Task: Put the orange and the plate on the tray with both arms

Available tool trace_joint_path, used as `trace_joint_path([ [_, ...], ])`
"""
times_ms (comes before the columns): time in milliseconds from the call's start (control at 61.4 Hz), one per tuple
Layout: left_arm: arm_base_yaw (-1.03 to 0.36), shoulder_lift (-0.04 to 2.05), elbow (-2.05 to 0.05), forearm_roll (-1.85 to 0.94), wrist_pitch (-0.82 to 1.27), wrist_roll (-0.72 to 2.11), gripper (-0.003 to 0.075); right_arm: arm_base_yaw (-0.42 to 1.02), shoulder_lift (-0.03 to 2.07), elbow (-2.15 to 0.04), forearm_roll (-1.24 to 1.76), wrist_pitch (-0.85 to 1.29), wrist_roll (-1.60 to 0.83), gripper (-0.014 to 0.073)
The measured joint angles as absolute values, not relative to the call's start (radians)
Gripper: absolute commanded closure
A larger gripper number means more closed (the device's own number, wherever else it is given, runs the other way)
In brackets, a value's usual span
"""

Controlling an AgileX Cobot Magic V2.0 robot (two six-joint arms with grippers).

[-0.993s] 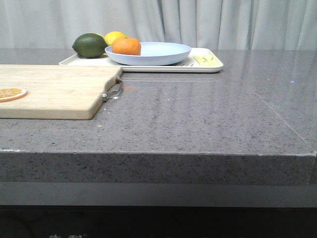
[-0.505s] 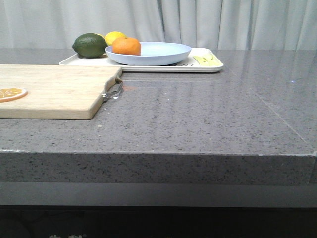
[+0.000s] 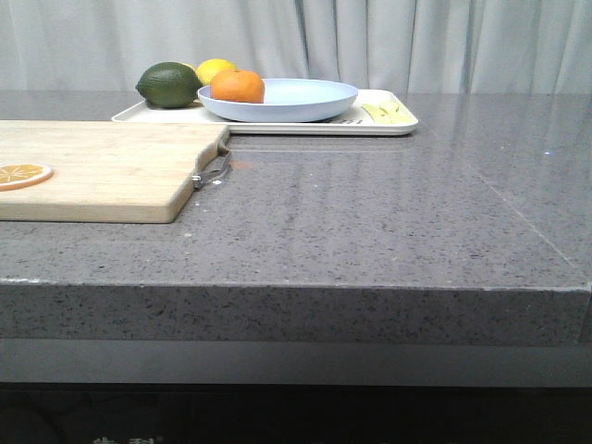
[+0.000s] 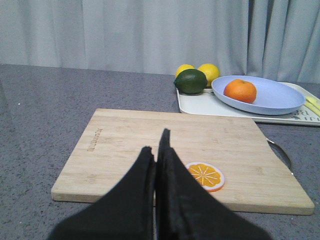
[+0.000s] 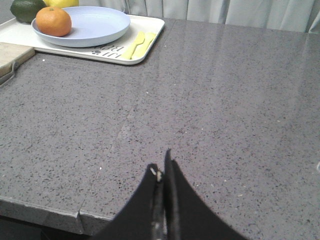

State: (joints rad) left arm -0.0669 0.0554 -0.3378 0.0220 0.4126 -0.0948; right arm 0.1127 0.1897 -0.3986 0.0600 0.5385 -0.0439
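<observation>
The task looks finished, judging from how things lie. On the grey desk (image 3: 370, 222) one cream tray (image 3: 388, 125) sits well beyond both end effectors, and it already carries the one pale blue plate (image 3: 296, 97). The one orange (image 3: 238, 86) rests inside the plate, toward the side facing the left end effector. Nothing of the task appears left to move; what remains is at most for the arms to rest.

One wooden cutting board (image 4: 150, 145) lies directly ahead of and under the left end effector (image 4: 156, 150), nearer to it than the tray. One dark green lime-like fruit (image 4: 190, 81) and two yellow lemons (image 4: 209, 71) sit on the tray's far end, beside the plate. One dried orange slice (image 4: 205, 175) lies on the board, just beside the left fingertips. Some pale yellow strips (image 5: 139, 44) lie on the tray's other end; their number is hard to tell.

Both the left and the right end effector (image 5: 161, 172) have their fingers pressed together, gripping nothing.
</observation>
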Motion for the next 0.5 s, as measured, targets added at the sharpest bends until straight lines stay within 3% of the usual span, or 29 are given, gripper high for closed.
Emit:
trace_joint_path([
  [505,0.0,-0.004,-0.036,0.0,0.259,-0.095,0.0738,0.112,0.187,-0.396,0.06,0.538,-0.044,0.0664],
])
